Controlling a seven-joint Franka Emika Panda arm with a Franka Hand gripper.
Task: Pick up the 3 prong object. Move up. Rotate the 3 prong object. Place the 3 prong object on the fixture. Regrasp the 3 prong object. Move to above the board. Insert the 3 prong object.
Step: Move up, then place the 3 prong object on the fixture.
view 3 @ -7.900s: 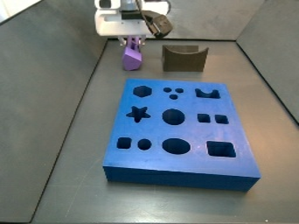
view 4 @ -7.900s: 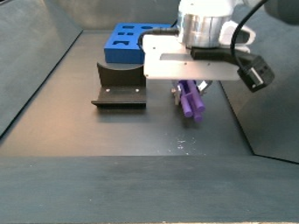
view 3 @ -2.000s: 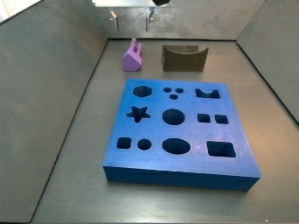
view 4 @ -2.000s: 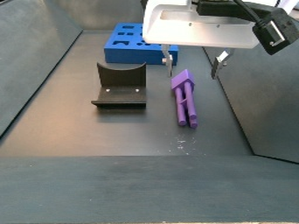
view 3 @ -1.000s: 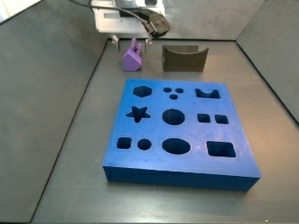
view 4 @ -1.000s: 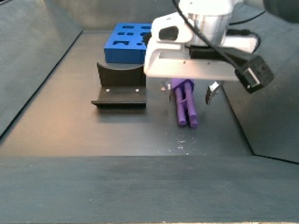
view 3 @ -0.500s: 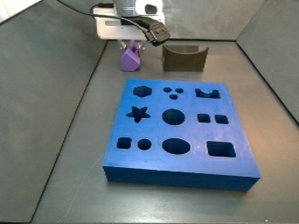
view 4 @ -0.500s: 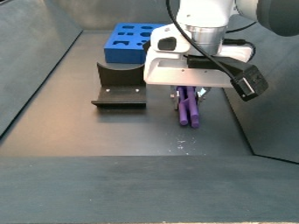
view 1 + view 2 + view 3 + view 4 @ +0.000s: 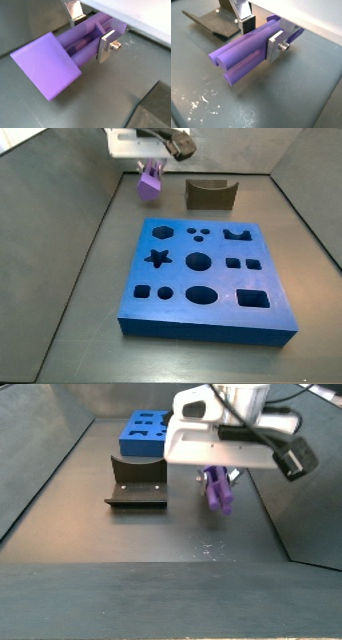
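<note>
The purple 3 prong object hangs clamped between my gripper's fingers, lifted a little off the floor at the back left, beside the fixture. In a side view the gripper holds the object to the right of the fixture. Both wrist views show the silver fingers pressed on either side of the long purple body. The blue board lies in front, also seen far back.
Grey walls enclose the floor on all sides. The fixture stands close to the held piece. A scuffed shiny patch marks the floor below the gripper.
My gripper came down around the purple piece, shut on it, and has since risen, lifting the piece off the floor. The board and fixture have not moved.
</note>
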